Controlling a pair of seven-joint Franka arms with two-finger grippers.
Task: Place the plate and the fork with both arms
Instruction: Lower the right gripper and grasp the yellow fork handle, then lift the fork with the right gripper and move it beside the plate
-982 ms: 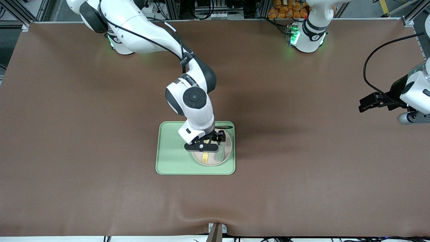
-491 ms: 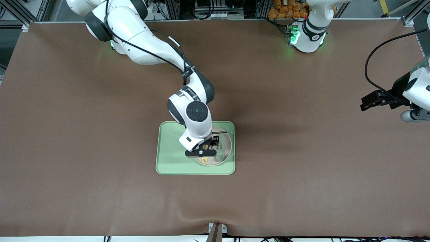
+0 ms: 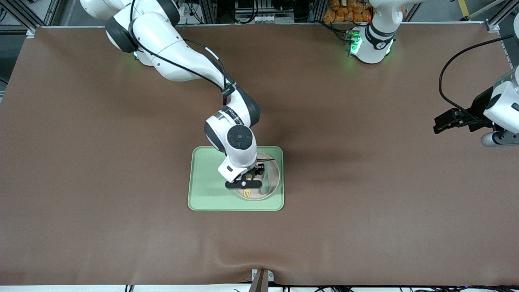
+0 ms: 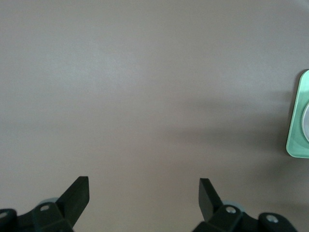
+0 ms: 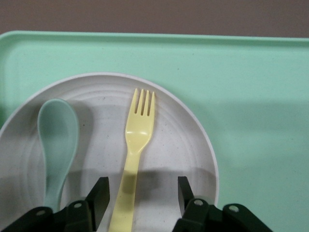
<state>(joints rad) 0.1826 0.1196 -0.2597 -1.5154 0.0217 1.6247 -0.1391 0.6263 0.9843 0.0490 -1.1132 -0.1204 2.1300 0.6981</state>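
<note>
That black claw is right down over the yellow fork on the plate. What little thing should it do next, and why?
Probably finish closing on the handle, then lift. The right gripper straddles the small pale-yellow plastic fork, its fingers not yet touching it. The fork lies on the round pale plate beside a grey-green spoon. The left gripper waits open over bare table.

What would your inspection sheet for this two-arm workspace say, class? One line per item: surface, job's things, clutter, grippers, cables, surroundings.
Surface: brown table cover, smooth and flat at the edge nearest the front camera.
Job's things: plate sits on the green tray; fork lies on the plate.
Clutter: grey-green spoon lies on the plate beside the fork.
Grippers: right gripper is low over the plate, fingers either side of the fork handle, not yet touching it; left gripper is open and empty, waiting over bare table at the left arm's end.
Cables: black cable loops to the left arm's wrist.
Surroundings: metal frame and orange items past the table edge by the bases.
</note>
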